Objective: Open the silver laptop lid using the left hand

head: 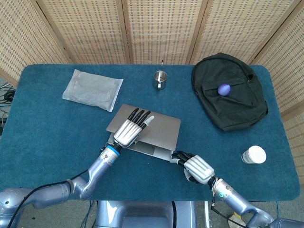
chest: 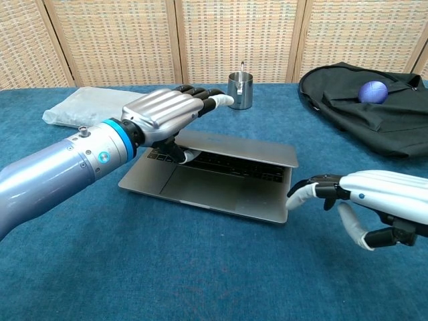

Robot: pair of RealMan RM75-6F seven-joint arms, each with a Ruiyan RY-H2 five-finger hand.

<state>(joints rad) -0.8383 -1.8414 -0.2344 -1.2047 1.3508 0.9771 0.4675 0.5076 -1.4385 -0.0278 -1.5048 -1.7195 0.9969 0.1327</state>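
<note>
silver laptop [head: 147, 132] mid-table, lid part-raised | left hand [head: 129, 130] over lid's left front, thumb under it | right hand [head: 197, 167] at base's front-right corner | grey padded pouch [head: 92, 90] behind-left | steel cup [head: 160, 79] behind | black fabric backpack [head: 230, 92] w/ purple ball [head: 223, 89] on it, behind-right | white paper cup [head: 253, 155] far right

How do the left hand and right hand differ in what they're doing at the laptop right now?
The left hand is raised at the laptop lid, thumb under its front edge, the other fingers stretched over the top; the right hand moves low above the table. The left works the lid near its left side; the right reaches toward the right front corner of the laptop base. Both are silver with dark fingers.
</note>
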